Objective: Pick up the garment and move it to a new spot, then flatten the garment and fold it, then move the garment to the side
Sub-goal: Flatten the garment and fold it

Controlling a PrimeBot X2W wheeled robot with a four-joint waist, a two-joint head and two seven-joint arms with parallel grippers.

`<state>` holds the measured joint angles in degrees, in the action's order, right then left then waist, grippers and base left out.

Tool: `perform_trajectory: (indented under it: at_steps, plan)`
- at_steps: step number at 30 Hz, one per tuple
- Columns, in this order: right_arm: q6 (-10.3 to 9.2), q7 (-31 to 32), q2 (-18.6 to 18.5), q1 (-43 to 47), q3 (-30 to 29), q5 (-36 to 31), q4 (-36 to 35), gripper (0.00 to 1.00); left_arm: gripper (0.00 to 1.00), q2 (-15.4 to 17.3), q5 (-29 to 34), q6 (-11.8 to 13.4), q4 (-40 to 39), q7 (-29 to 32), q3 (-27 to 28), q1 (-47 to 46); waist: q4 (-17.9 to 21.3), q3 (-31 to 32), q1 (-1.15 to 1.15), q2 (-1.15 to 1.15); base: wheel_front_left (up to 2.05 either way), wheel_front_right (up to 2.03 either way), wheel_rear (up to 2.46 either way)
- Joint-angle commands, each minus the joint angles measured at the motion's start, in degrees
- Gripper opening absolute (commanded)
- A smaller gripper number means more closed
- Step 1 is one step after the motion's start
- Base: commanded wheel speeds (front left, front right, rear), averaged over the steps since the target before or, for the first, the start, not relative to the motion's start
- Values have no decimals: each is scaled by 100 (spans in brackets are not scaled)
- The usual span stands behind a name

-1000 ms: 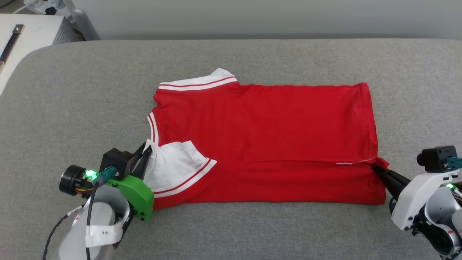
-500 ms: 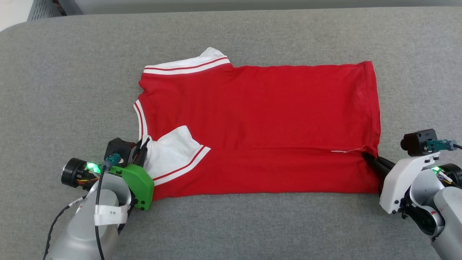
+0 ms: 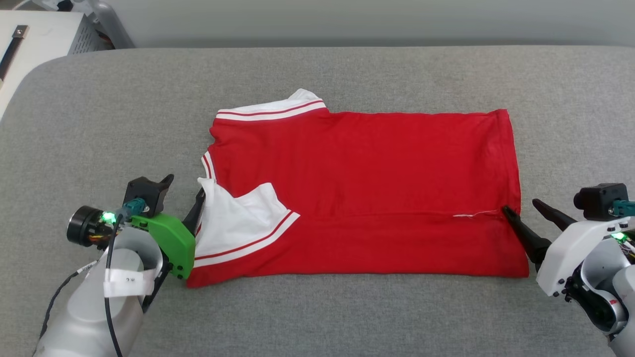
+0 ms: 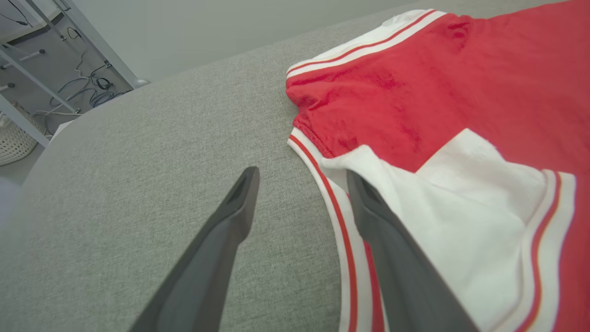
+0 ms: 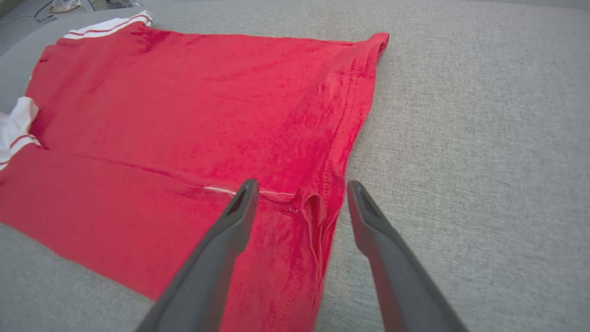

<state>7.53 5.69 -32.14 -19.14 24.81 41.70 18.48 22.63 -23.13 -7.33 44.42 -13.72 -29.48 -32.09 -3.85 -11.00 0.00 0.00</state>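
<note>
The garment (image 3: 362, 173) lies flat on the grey cushioned surface (image 3: 347, 317), plain red side up. Its near long edge is folded up over the body, and a white sleeve (image 3: 238, 218) with red-white trim rests on top at the left end. My left gripper (image 3: 184, 186) stands open at the collar end; in the left wrist view one finger (image 4: 392, 258) lies over the striped trim and the other (image 4: 216, 249) over bare cushion. My right gripper (image 3: 521, 206) is open at the hem end, its jaws straddling the folded hem corner (image 5: 313, 203). Nothing is held.
A white cabinet or table (image 3: 34, 39) stands past the surface's far left corner. The left wrist view shows metal frame legs and cables (image 4: 46, 83) on the floor there. Bare cushion surrounds the garment on all sides.
Both grippers have gone from shut on the garment's edges to open, letting the cloth go. The head camera has shifted between frames; the garment lies much as before.
</note>
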Motion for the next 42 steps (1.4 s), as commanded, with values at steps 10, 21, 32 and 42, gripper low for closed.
perform_trajectory:
  at_steps: [10, 21, 32, 42]
  plan:
    - [-4, 93, 89, 405, -330, -211, -357, 100, 100, 905, -1451, -15, -1351, 1998, -1164, -689, -99, 397, 0, 0, 0, 0, 0]
    - [-4, 287, 228, 577, -577, -357, -620, 100, 100, 1752, -3138, -15, -2414, 4886, -2161, -787, 35, 429, 0, 0, 0, 0, 0]
    - [-4, 366, 377, 488, -659, -445, -738, 100, 100, 1930, -3390, -15, -2234, 5244, -2612, -391, 269, 142, 0, 0, 0, 0, 0]
    - [-4, 401, 440, 327, -571, -472, -736, 100, 100, 1528, -3450, -8, -1303, 4812, -2688, -264, 384, -116, 0, 0, 0, 0, 0]
